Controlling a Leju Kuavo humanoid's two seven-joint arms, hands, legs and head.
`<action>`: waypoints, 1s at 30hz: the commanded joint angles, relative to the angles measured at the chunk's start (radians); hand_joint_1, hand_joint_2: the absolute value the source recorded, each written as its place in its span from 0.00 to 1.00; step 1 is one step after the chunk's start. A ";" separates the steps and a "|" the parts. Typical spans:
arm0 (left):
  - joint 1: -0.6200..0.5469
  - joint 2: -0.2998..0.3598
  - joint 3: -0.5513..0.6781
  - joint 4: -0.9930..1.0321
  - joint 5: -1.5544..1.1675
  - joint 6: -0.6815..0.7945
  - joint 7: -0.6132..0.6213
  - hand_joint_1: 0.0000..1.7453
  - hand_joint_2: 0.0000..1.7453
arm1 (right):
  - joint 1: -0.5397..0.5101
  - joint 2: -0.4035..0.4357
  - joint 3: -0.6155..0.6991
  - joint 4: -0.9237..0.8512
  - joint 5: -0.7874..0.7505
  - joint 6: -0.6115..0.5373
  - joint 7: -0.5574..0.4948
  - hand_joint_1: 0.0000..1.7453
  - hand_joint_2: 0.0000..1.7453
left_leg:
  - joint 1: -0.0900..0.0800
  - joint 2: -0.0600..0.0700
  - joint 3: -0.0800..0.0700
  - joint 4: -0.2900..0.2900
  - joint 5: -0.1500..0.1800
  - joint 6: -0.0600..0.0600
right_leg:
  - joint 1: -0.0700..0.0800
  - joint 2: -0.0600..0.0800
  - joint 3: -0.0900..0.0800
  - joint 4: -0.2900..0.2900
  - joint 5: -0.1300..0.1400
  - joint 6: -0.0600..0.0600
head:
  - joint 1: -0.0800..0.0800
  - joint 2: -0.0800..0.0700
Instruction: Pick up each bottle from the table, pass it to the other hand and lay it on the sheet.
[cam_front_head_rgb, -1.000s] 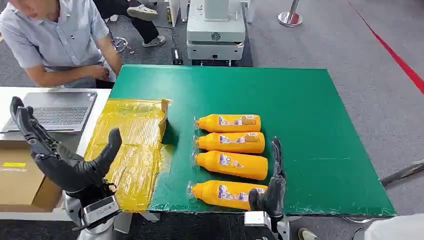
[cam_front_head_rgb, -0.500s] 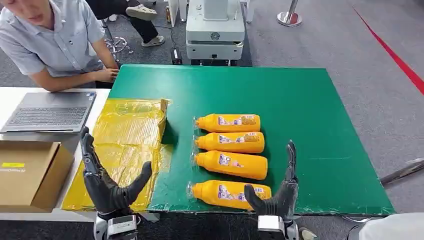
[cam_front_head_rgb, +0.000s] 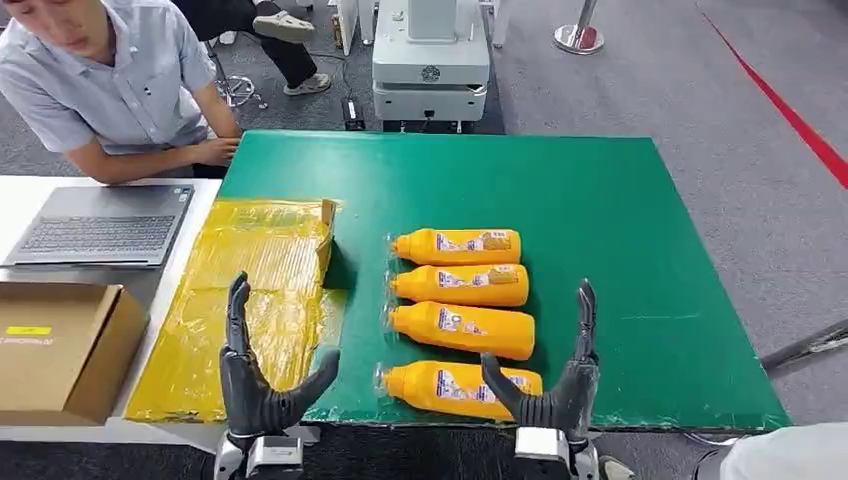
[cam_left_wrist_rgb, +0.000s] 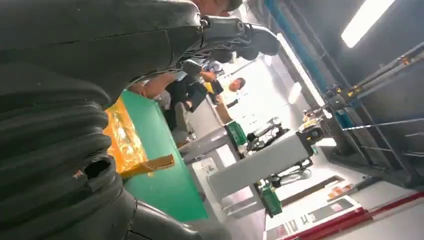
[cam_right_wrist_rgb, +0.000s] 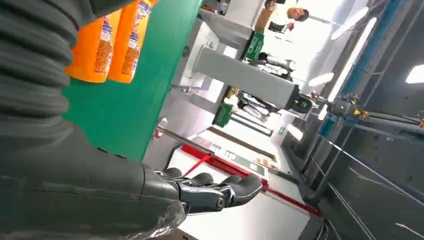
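Four orange bottles (cam_front_head_rgb: 462, 298) are laid in a row on the green bench (cam_front_head_rgb: 620, 240), long axes crosswise, caps pointed toward the yellow sheet (cam_front_head_rgb: 255, 295). The left hand (cam_front_head_rgb: 262, 385) and right hand (cam_front_head_rgb: 555, 385) are held spread, empty, at the near edge.

Four orange bottles lie in a row on the green table (cam_front_head_rgb: 640, 250): the first (cam_front_head_rgb: 456, 246) farthest from the near edge, the second (cam_front_head_rgb: 460, 285), the third (cam_front_head_rgb: 463, 330), and the fourth (cam_front_head_rgb: 455, 388) at the near edge. One yellow sheet (cam_front_head_rgb: 250, 300) covers the table's left edge. Beside the table there is one laptop (cam_front_head_rgb: 100, 225) and one cardboard box (cam_front_head_rgb: 60, 345). One person (cam_front_head_rgb: 110, 85) leans by the far left corner. Two hands are raised: the left hand (cam_front_head_rgb: 262, 385) and the right hand (cam_front_head_rgb: 555, 385).
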 joint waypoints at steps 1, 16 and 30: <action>-0.009 -0.046 0.062 -0.009 -0.044 0.001 -0.018 0.00 1.00 | -0.051 -0.031 0.035 0.140 0.094 0.058 0.103 0.00 1.00 | 0.000 0.000 0.000 0.000 0.000 0.000 | 0.000 0.000 0.000 0.000 0.000 0.000 | 0.005 0.000; -0.025 -0.068 0.078 -0.019 -0.068 0.001 -0.020 0.00 1.00 | -0.113 -0.086 0.124 0.355 0.495 0.022 0.306 0.00 1.00 | 0.000 0.000 0.000 0.000 0.000 0.000 | 0.000 0.000 0.000 0.000 0.000 0.000 | 0.004 0.000; -0.041 -0.057 0.045 -0.015 -0.059 0.001 0.029 0.00 1.00 | -0.144 -0.124 0.147 0.425 0.705 0.114 0.515 0.00 1.00 | 0.000 0.000 0.000 0.000 0.000 0.000 | 0.000 0.000 0.000 0.000 0.000 0.000 | 0.003 0.000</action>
